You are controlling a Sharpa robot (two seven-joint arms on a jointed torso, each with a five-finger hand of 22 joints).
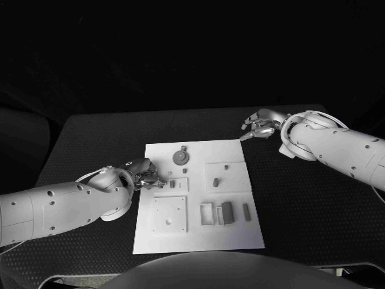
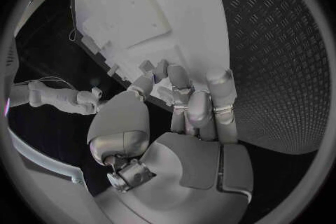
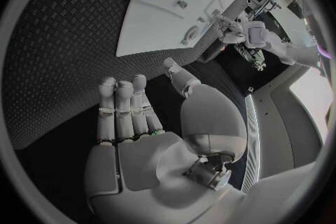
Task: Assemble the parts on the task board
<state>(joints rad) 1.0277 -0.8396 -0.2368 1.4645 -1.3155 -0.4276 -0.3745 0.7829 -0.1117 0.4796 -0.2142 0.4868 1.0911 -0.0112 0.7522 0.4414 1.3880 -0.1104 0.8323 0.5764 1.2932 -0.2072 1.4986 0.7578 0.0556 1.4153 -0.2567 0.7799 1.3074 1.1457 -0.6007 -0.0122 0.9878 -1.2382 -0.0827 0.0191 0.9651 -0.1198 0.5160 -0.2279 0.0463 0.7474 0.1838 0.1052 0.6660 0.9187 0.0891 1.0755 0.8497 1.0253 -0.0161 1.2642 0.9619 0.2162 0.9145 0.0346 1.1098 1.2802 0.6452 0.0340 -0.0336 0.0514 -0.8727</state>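
Black table (image 1: 305, 205) carries our white board (image 1: 197, 238). From the head view, our left hand (image 1: 143, 173) reaches its left edge, beside a small part (image 1: 172, 183). At the left wrist, fingers (image 2: 189, 89) hover near that edge; clamped or not, we cannot tell. Right wrist: right hand (image 3: 150, 123), fingers apart, empty, off the board. We judge a pick-up comes next.
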